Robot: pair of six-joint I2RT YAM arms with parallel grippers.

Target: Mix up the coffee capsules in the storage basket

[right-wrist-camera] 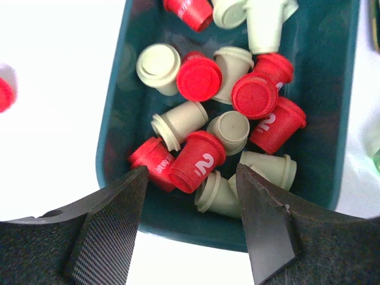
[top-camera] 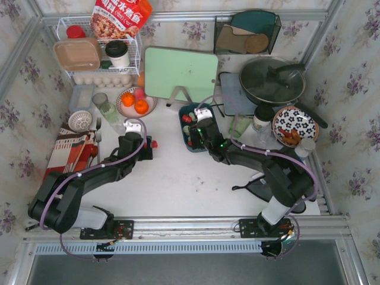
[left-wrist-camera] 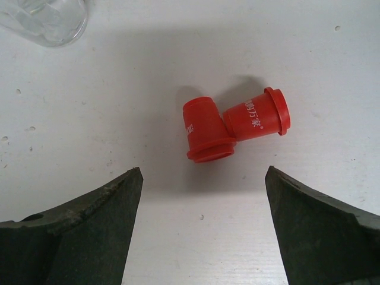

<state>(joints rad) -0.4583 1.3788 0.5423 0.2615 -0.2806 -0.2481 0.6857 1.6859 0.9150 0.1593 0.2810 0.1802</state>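
Above storage basket (top-camera: 181,111): right claw (top-camera: 200,122); coffee capsules (top-camera: 187,119) inside.

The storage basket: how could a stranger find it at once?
Find the pale green rectangular cutting board at the back of the white table. Just in front of its right half lies a small dark teal plastic basket, under the right claw. Unlike everything near it, it holds red and pale green cup-shaped capsules.

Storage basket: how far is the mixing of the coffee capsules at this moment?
Done: red capsules and pale capsules already lie jumbled together in the storage basket. In hand: the right fingers stand open over the basket, holding nothing; the left fingers stand open before two loose red capsules on the table. Left: those two probably belong in the basket.
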